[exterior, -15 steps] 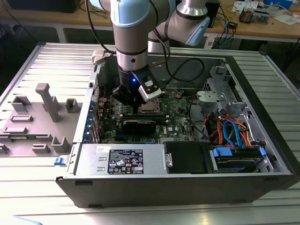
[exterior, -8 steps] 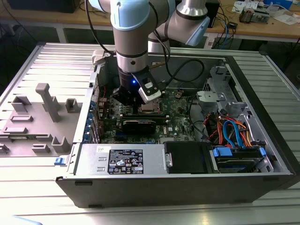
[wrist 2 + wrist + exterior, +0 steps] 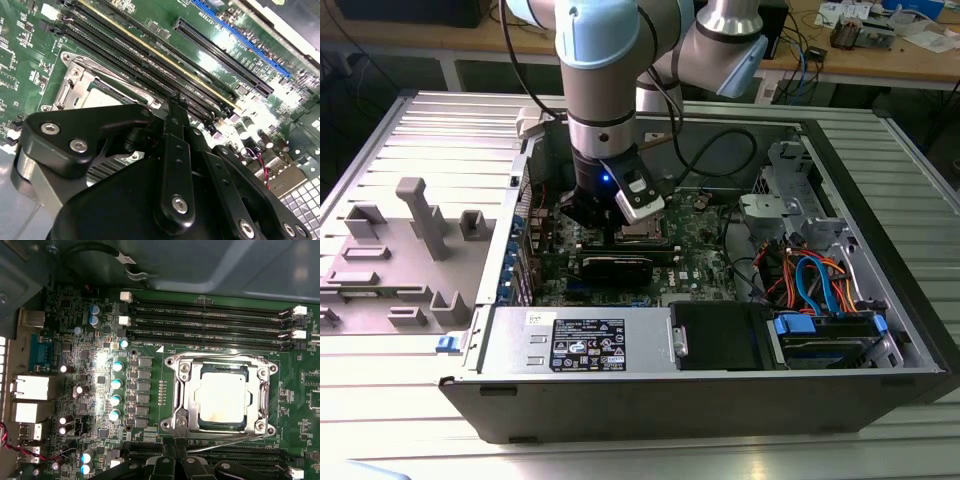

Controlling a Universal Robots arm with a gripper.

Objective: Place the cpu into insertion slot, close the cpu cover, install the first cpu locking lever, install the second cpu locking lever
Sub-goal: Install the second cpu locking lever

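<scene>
Open computer case [image 3: 880, 330] lies on a ribbed metal table [image 3: 410, 130], motherboard [image 3: 90, 340] facing up. A grey moulded fixture [image 3: 420, 215] stands on the table toward the exterior view's left, right beside the case.

Arm reaches down into the case from above. Gripper [image 3: 605, 228] hangs just over the socket area, near the middle of the board. In the second wrist view the gripper [image 3: 172, 107] shows its black linkages drawn together to a narrow point, fingertips close to one another, nothing seen between them. The tip sits just above the board beside the memory slots [image 3: 150, 60].

In the first wrist view the cpu [image 3: 222, 396] lies flat in the insertion slot [image 3: 222, 429], silvery-grey top up, seated square. The cpu cover [image 3: 181, 395] is down over it, the metal frame ringing the chip with the chip's top showing through the window. A thin locking lever [image 3: 235, 441] runs along the socket edge nearest the gripper, lying slightly slanted; whether it is latched I cannot tell. The black gripper links [image 3: 175, 465] sit just beside that edge.

Four long memory slots [image 3: 210, 325] run along the far side of the socket. Teal-topped capacitors [image 3: 116, 382] line up in a row beside the socket. Rear ports [image 3: 30, 387] sit at the board's edge.
</scene>
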